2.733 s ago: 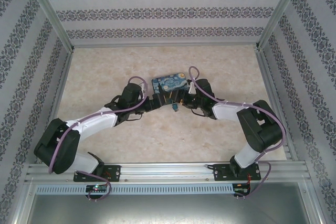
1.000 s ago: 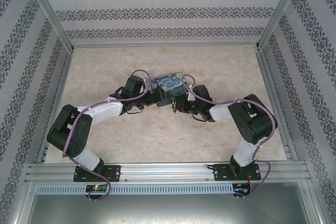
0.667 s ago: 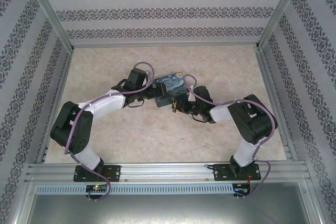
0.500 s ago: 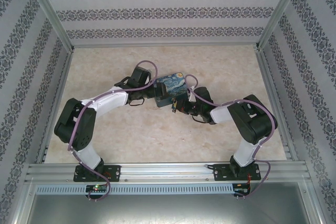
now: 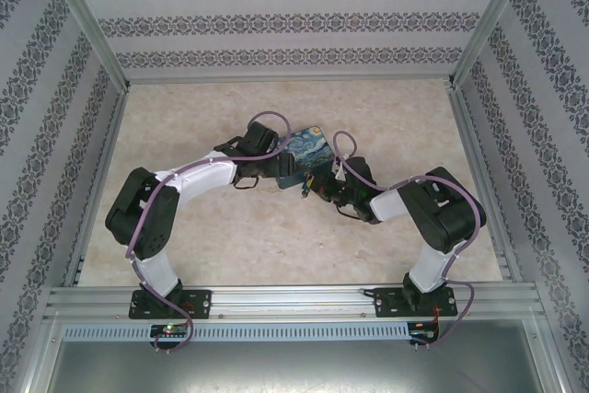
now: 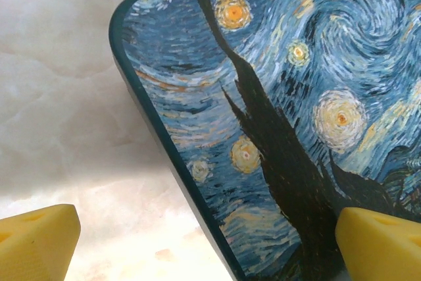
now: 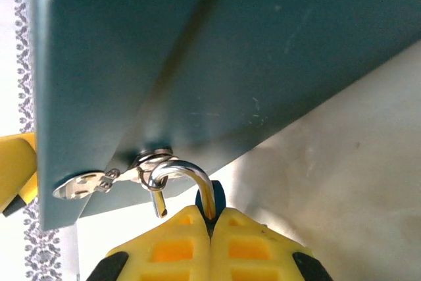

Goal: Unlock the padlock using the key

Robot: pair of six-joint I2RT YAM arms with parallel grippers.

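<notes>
Glossy painted tin (image 6: 283, 97); padlock (image 7: 204, 189) shackle polished metal (tabletop (image 6: 59, 97) matt).

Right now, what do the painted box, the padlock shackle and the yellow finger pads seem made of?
Painted box: probably thin tinplate, glossy printed lid, satin teal wall with faint scratches. Padlock shackle: polished steel-like metal, mirror-bright highlights. Finger pads: matte yellow, moulded cut-outs, likely rubber or soft plastic; can't tell which.
</notes>
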